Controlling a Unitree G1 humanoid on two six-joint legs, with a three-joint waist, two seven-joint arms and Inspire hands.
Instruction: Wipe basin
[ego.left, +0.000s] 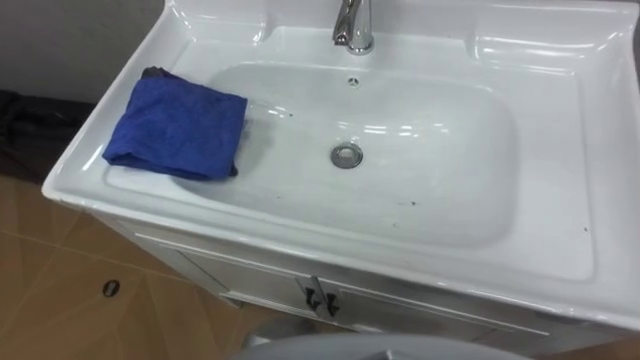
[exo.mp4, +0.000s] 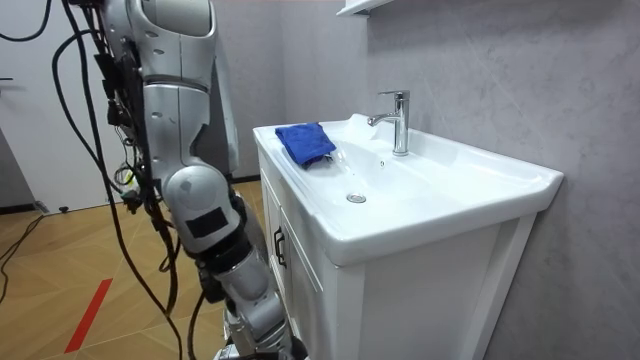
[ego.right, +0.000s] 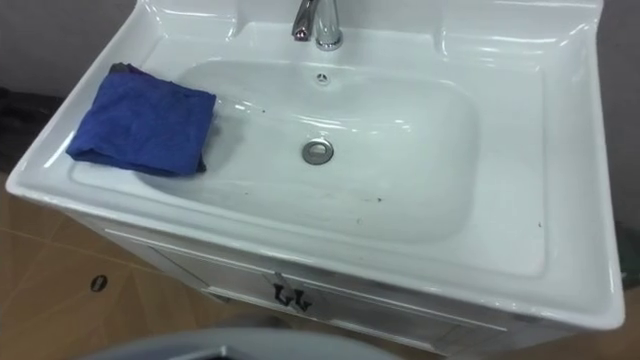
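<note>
Basin (ego.left: 560, 150): white glazed ceramic, rounded rectangular bowl, a few dark specks inside.
Cloth (ego.left: 178, 128): blue, nappy, folded square, lying over the basin's left rim and slope; dark edge beneath, possibly another fold.
Drain (ego.left: 346, 155): round metal, mid-bowl.
Tap (ego.left: 353, 25): chrome, back ledge.
Fingers: cannot tell.

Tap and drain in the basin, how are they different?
The tap stands up tall on the back ledge of the basin, while the drain lies flat at the bottom of the bowl. The tap is a post with a spout sticking out over the bowl; the drain is a small round ring. Both are shiny silver metal.
</note>
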